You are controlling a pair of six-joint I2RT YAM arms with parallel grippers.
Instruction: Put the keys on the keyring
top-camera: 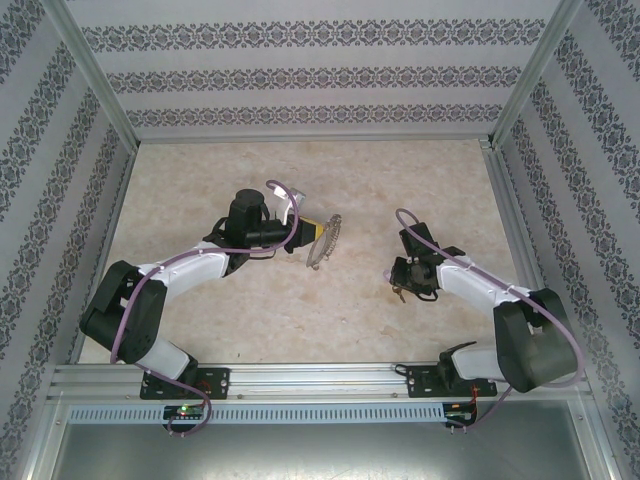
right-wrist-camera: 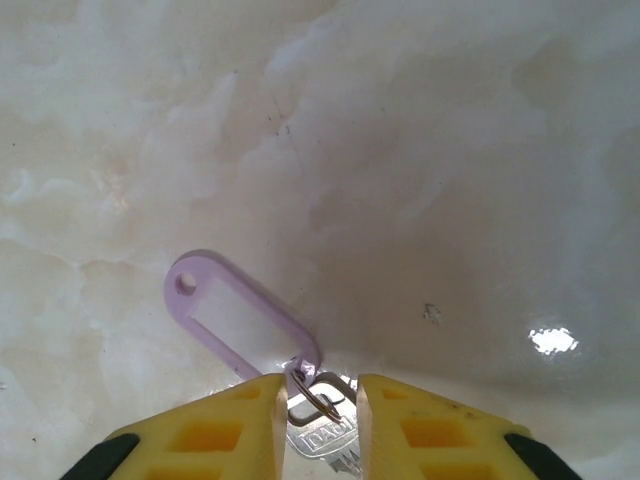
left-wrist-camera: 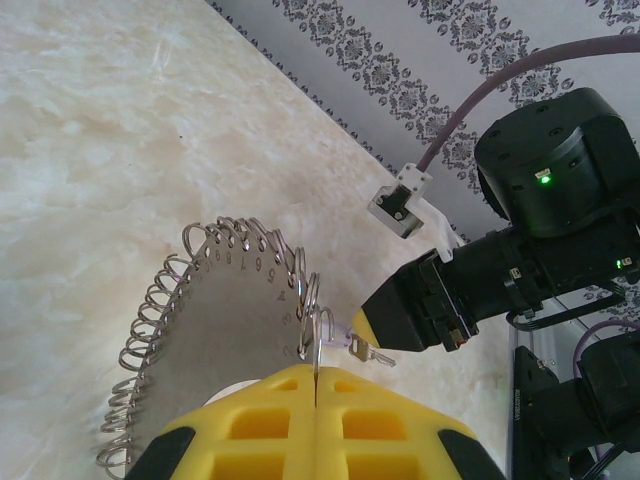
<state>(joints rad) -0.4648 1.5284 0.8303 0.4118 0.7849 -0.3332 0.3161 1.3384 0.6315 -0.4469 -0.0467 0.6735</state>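
Observation:
The keyring [left-wrist-camera: 215,330], a big grey hoop rimmed with small silvery rings, stands upright with my left gripper [left-wrist-camera: 316,372] shut on its edge. From above, that gripper [top-camera: 312,232] holds the keyring [top-camera: 322,242] over the table's middle. A small silver key [right-wrist-camera: 322,432] with a split ring and a lilac tag [right-wrist-camera: 235,320] lies on the table. My right gripper [right-wrist-camera: 322,385] points down at it, its fingers [right-wrist-camera: 262,400] still open on both sides of the key's head. The left wrist view shows the key [left-wrist-camera: 368,351] under the right gripper [left-wrist-camera: 365,322], just beyond the ring.
The marble-look table [top-camera: 320,310] is boxed in by patterned walls [top-camera: 300,80] on three sides and a metal rail [top-camera: 320,378] at the near edge. The right arm [top-camera: 470,285] bends in from the lower right, the left arm [top-camera: 190,270] from the lower left.

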